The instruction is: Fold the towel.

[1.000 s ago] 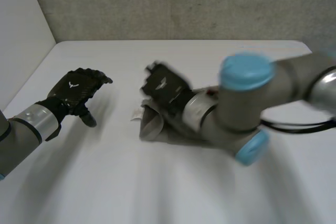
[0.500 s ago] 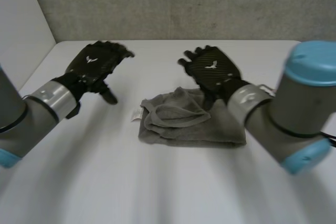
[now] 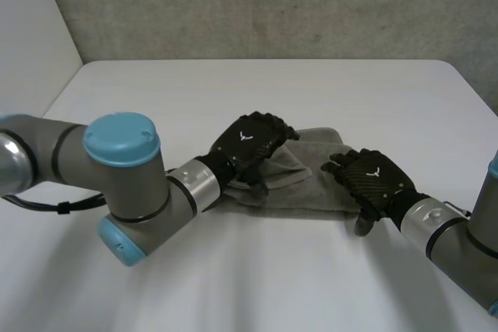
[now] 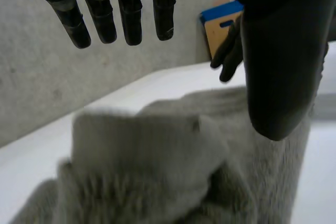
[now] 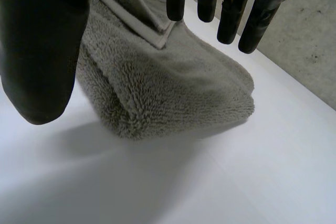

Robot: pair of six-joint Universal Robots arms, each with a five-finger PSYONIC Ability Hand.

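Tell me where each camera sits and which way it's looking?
Head view: behind the arms, looking down on the table; left hand and right hand show.
Left wrist view: on that wrist, looking along the palm at the towel; its fingers show.
Right wrist view: on that wrist, facing the towel's end; its fingers show.
Both wrist views share the towel.

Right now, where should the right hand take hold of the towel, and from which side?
Likely the thick folded end of the towel nearest the right hand, coming from that side, thumb low. The layers stack there into one rounded bulge; the left hand covers the other end.
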